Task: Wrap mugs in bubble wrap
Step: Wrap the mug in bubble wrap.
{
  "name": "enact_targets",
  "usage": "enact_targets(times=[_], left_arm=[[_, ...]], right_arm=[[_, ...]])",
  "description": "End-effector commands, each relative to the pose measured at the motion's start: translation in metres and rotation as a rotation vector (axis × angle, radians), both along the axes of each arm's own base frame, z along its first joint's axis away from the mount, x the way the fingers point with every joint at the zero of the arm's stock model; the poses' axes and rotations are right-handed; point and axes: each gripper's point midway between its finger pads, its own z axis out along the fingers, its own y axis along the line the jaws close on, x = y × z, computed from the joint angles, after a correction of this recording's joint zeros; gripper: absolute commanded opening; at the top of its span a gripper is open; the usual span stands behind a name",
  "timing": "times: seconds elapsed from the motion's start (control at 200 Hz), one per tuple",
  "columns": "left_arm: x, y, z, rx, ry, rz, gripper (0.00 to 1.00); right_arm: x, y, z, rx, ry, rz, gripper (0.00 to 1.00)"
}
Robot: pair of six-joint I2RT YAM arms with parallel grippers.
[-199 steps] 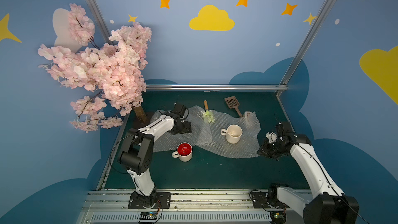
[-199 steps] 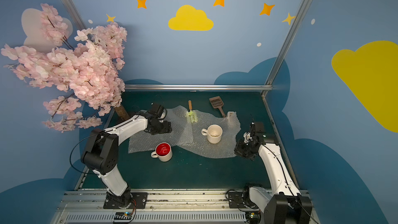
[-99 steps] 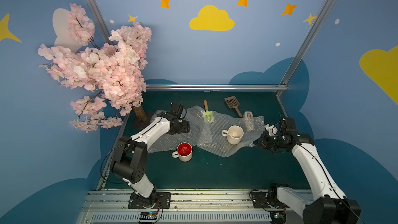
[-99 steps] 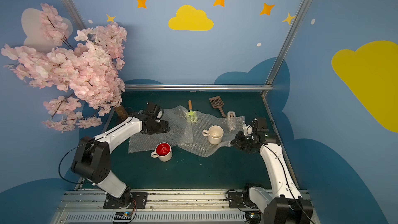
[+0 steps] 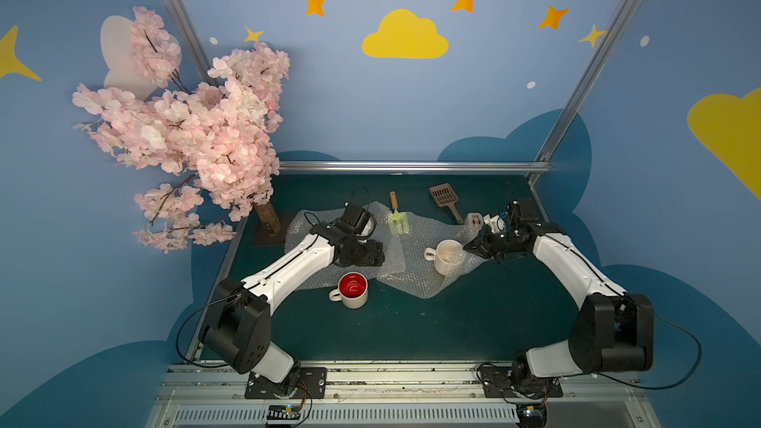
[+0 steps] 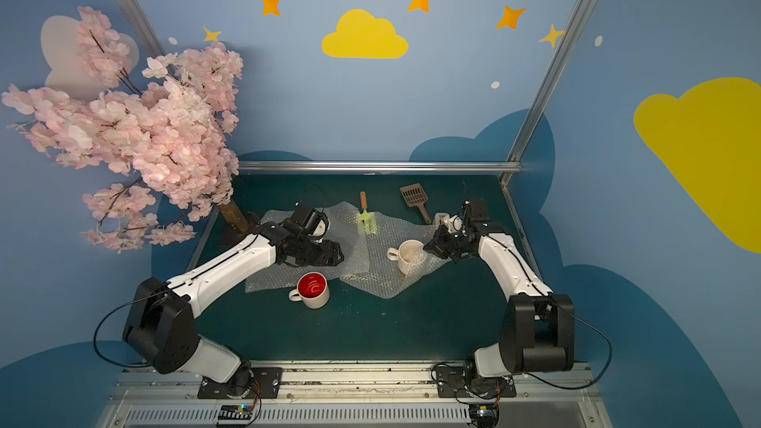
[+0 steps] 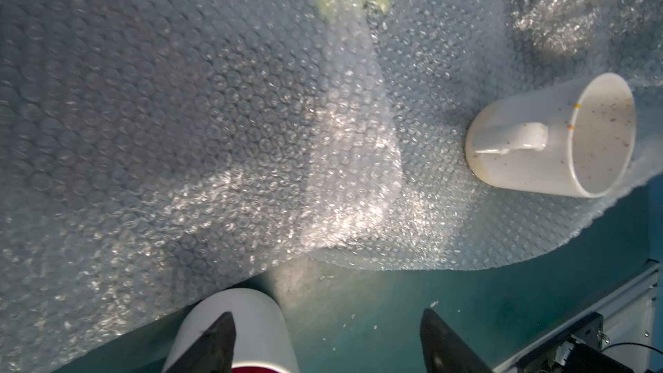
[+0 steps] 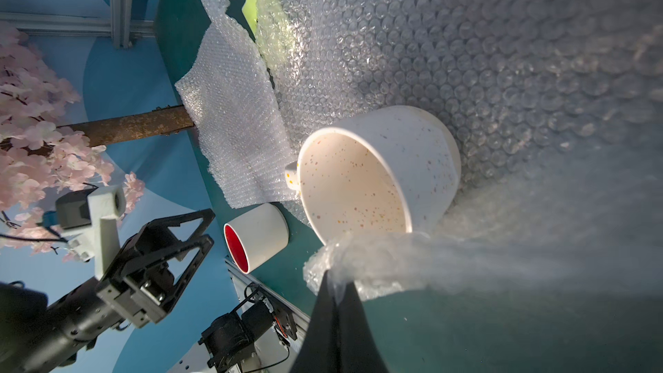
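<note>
Where top views fail, wrist shows wrap (image 8: 358,267) pinched.

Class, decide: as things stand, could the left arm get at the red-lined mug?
Probably yes. The left gripper hangs open close by the red-lined mug, which stands upright and uncovered; nothing lies between them.

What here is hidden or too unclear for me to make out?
- Red mug: left wrist view, cut off by the frame edge.
- Green brush head: both top views, veiled by bubble wrap.
- Small white object by the scoop: top view, too small to identify.
</note>
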Motion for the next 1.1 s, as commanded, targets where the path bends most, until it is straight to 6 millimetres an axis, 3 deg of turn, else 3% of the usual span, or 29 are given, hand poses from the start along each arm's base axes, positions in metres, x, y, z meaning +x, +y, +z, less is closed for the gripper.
enact_targets(times=[0.0,0.18,0.305,0.446,0.631,0.871,1.096], left_arm=[[-0.003,-0.031,0.013,-0.055,-0.004,-0.029,0.8],[-0.002,-0.084,0.022,-0.109,-0.029,-0.101,0.81],[0.006,-0.113,0.018,-0.117,-0.052,-0.151,0.81],[0.016,-0.134,0.011,-0.136,-0.061,-0.175,0.81],[0.009,-0.165,0.004,-0.142,-0.02,-0.21,0.8],[0.003,-0.191,-0.002,-0.169,0.043,-0.196,0.77],[0.003,-0.192,-0.016,-0.118,0.086,-0.142,0.75]], right_arm=[[0.019,0.008,0.003,-0.037,-0.067,0.026,0.0],[0.027,0.011,-0.018,-0.136,-0.03,0.047,0.0],[0.029,0.013,-0.035,-0.172,0.019,0.049,0.0],[0.027,0.016,-0.048,-0.215,0.044,0.052,0.0],[0.026,0.023,-0.062,-0.22,0.082,0.05,0.0],[0.031,0.026,-0.066,-0.21,0.083,0.002,0.0],[0.033,0.029,-0.059,-0.194,0.065,-0.032,0.0]])
